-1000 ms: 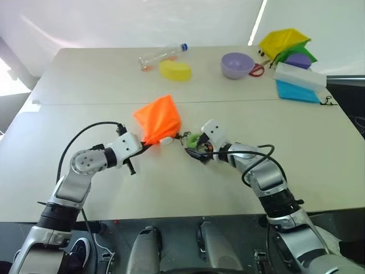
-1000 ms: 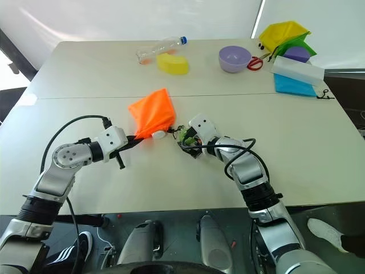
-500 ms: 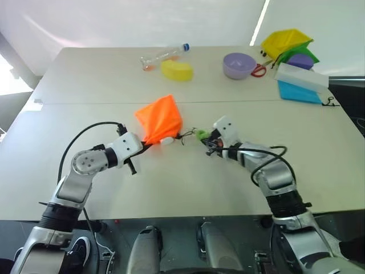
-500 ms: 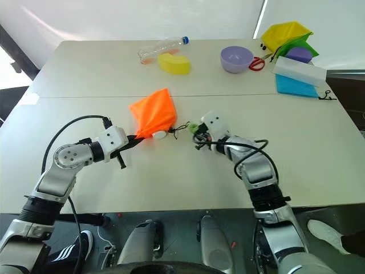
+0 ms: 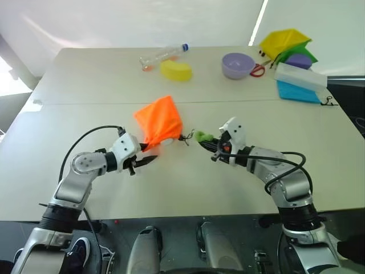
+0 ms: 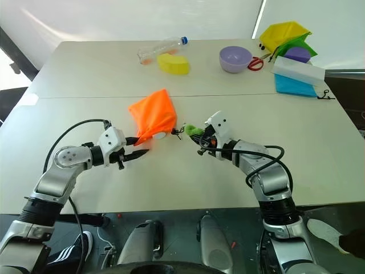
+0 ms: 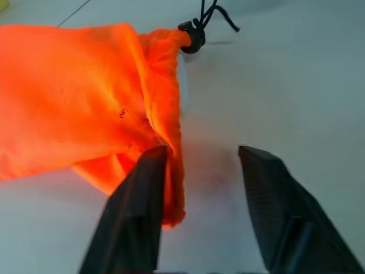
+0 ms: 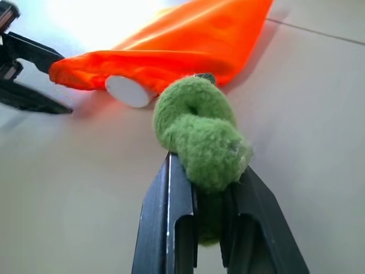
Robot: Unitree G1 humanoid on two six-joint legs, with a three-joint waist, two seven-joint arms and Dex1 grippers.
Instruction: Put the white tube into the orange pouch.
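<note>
Orange pouch on tabletop, white tube poking out, left claw spread at its edge, right claw at 3 o'clock pinching green ring.

I see the orange pouch lying flat, its gathered mouth just ahead of my left fingers. The white tube pokes cap-first from that mouth. My right fingers pinch its fuzzy green ring.

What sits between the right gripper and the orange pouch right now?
The green ring, clamped in the right gripper, then the black cord and the white tube's cap poking from the orange pouch, seen in the right wrist view.
</note>
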